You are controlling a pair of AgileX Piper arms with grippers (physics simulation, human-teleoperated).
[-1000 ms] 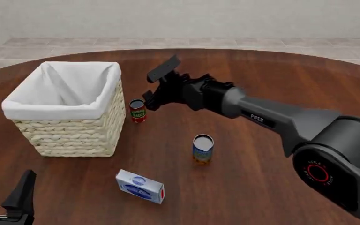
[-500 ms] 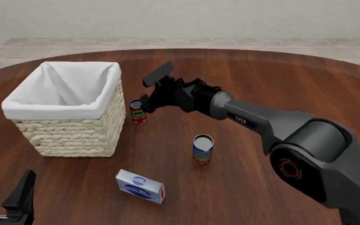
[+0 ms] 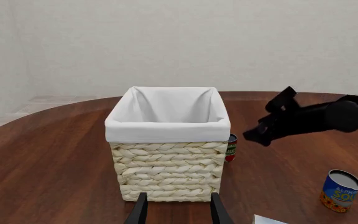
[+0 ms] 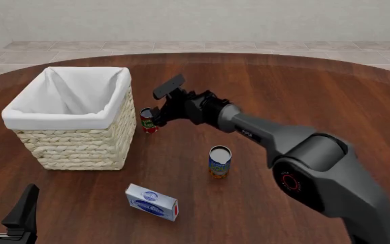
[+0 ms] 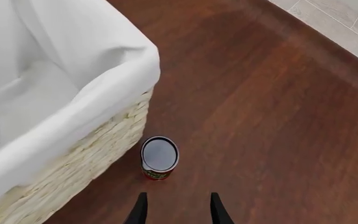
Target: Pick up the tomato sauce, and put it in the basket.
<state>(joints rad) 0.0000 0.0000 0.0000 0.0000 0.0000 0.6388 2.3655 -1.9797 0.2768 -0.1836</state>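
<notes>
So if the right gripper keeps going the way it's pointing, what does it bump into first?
Probably the small red can with the grey metal top: it stands right ahead of the open right gripper, beside the pale wicker basket. Depth is hard to judge.

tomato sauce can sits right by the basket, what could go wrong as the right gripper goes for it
1. The tomato sauce stands very close to the basket, so a finger of the open right gripper may catch the wicker wall or the liner.
2. The gripper comes in tilted from above; a finger landing on the can's top could tip it over.
</notes>
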